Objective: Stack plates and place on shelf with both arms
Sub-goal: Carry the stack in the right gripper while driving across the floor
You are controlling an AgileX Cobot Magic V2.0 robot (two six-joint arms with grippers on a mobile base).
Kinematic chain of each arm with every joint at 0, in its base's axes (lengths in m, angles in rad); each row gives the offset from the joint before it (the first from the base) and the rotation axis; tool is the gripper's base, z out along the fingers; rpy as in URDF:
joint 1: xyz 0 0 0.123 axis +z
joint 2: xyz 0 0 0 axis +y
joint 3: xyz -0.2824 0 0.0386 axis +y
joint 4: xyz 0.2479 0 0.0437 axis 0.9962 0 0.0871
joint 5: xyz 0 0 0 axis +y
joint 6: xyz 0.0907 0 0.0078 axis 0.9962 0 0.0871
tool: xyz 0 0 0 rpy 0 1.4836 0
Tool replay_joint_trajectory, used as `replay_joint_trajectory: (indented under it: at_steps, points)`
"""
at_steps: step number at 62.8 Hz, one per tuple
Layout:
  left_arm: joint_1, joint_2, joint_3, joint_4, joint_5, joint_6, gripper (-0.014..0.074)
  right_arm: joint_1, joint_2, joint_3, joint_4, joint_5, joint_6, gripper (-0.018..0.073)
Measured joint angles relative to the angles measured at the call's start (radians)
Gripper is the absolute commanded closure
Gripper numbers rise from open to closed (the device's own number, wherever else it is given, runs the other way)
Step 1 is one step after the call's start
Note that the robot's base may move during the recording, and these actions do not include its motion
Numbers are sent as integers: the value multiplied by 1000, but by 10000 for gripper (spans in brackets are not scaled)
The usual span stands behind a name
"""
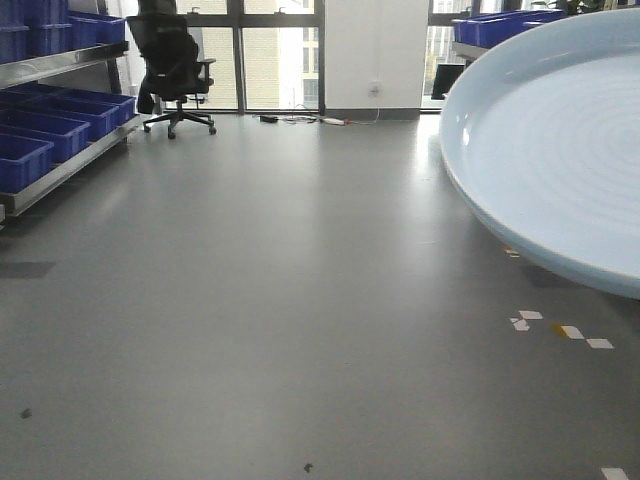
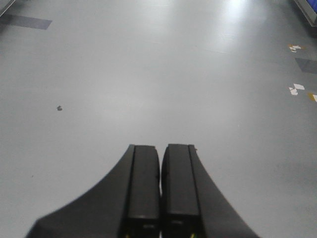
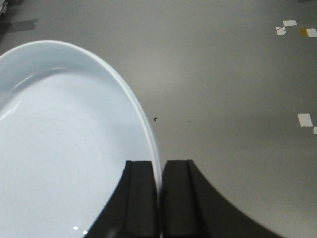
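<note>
A large pale bluish-white plate (image 1: 560,140) fills the right side of the front view, held up in the air and tilted toward the camera. In the right wrist view the same plate (image 3: 64,148) spreads to the left, and my right gripper (image 3: 159,163) is shut on its rim, one finger inside the rim and one outside. My left gripper (image 2: 160,148) is shut with nothing between its fingers and hangs over bare grey floor. Only one plate shows. The shelf (image 1: 60,150) stands at the far left of the front view.
The metal shelf holds several blue bins (image 1: 40,130). A black office chair (image 1: 172,70) stands by the windows at the back. More blue bins (image 1: 500,28) sit at the back right. White and yellow tape marks (image 1: 560,330) dot the grey floor.
</note>
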Motion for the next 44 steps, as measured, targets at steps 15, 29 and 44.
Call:
replay_joint_trajectory:
  at_steps: [15,29,44]
  points:
    - [0,0,0,0,0,0,505,0,0,0,0,0,0,511]
    - [0,0,0,0,0,0,505,0,0,0,0,0,0,511]
    - [0,0,0,0,0,0,505,0,0,0,0,0,0,511]
